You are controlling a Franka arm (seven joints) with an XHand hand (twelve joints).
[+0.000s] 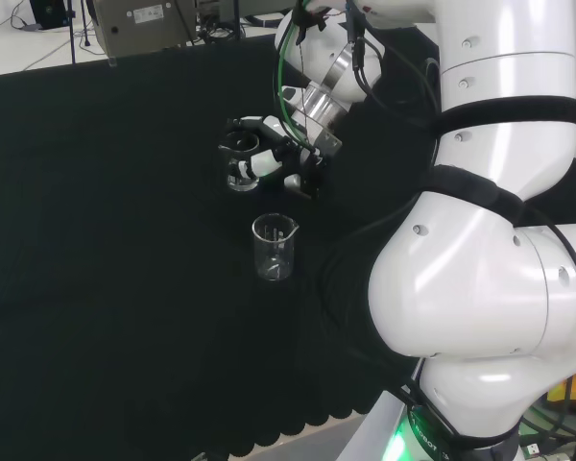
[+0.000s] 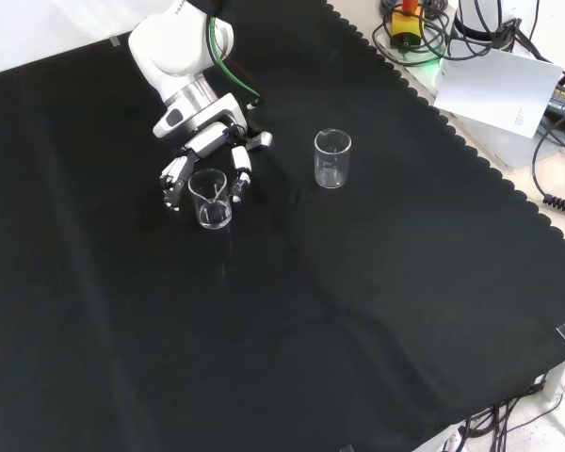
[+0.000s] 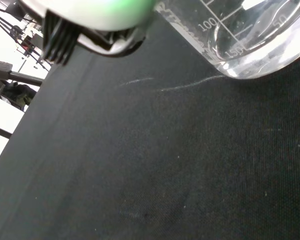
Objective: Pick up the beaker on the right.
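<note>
Two clear glass beakers stand on the black cloth. One beaker [image 1: 239, 169] [image 2: 212, 200] sits inside the hand [image 1: 276, 159] [image 2: 210, 141], whose fingers [image 2: 240, 173] curl round it on both sides. In the head view this beaker is the farther one; in the front view it is the left one. Its base [image 3: 250, 45] looms close in the wrist view, at or just above the cloth, beside a blurred white part of the hand [image 3: 90, 12]. The other beaker [image 1: 274, 247] [image 2: 332, 158] stands free and upright, apart from the hand.
The arm's big white links [image 1: 490, 240] rise at the right of the head view. Cables, a white sheet [image 2: 497, 85] and boxes lie off the cloth's scalloped edge [image 2: 471, 155] at the right of the front view. Open black cloth [image 2: 311, 330] spreads round both beakers.
</note>
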